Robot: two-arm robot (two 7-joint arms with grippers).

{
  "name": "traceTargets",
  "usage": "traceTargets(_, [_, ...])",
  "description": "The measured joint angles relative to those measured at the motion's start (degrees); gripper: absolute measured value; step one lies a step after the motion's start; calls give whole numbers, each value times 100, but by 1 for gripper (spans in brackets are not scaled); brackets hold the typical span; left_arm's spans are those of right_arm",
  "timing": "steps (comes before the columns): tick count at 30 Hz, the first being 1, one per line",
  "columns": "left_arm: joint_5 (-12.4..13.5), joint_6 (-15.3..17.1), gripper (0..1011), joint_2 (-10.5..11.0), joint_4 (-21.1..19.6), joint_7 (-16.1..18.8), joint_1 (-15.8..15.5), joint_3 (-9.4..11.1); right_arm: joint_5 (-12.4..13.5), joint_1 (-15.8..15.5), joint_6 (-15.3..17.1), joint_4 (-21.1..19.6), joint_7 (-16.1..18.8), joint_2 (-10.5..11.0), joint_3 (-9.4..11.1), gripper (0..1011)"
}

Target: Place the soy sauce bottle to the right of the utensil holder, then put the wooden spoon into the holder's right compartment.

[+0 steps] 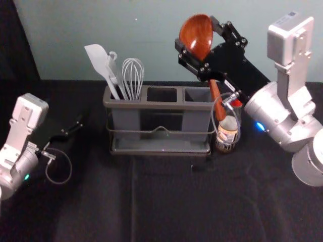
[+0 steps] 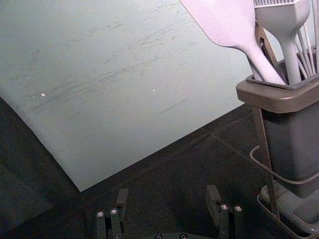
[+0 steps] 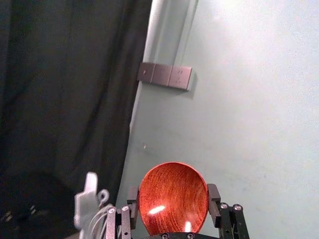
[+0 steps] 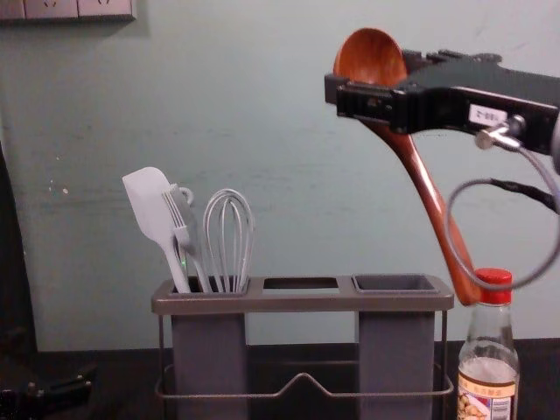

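"Where's the wooden spoon (image 4: 420, 179)?"

"In the right claw (image 1: 196, 32), up at about one o'clock from the middle of the utensil holder (image 1: 159, 106) in the head view. The claw grasps it by the bowl, a finger on either side."

"So the bowl is between the fingers. And the handle?"

"It slants down out of the claw, towards five o'clock in the chest view. Its end is by the red cap of the soy sauce bottle (image 1: 227, 133); whether the two touch, I can't tell."

"And the bottle itself?"

"Upright on the tabletop (image 1: 166, 201), near the holder's right end, between three and four o'clock from the holder's middle in the head view. From the right claw it lies between five and six o'clock."

"Where's the right compartment (image 4: 395, 350)?"

"At six o'clock from the claw in the head view, below it. The spoon is outside that compartment, its handle end over on the bottle's side."

"What's in the left compartment (image 4: 208, 350)?"

"A spatula (image 4: 153, 214), a brush (image 4: 181, 229) and a whisk (image 4: 229, 236), all leaning, heads up."

"And the left claw (image 1: 78, 123)?"

"Parked low over the tabletop, between eight and nine o'clock from the holder in the head view. It's released, its fingers spread well apart in its wrist view."
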Motion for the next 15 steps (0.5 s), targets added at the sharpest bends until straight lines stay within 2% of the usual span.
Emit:
traceTargets(4, [0, 0, 1000, 0, 0, 0, 0, 0, 61, 235, -373, 371, -95, -112, -37, 836])
traceTargets(6, [0, 0, 1001, 0, 0, 0, 0, 0, 163, 387, -853, 749, -167, -227, -53, 836])
traceTargets(12, [0, 0, 1000, 0, 0, 0, 0, 0, 386, 603, -1696, 1467, -221, -396, -82, 836])
traceTargets(13, [0, 0, 1000, 0, 0, 0, 0, 0, 386, 603, -1696, 1467, -221, -396, -82, 836])
traceTargets(15, [0, 0, 1000, 0, 0, 0, 0, 0, 432, 680, -1999, 1737, -242, -460, -85, 836])
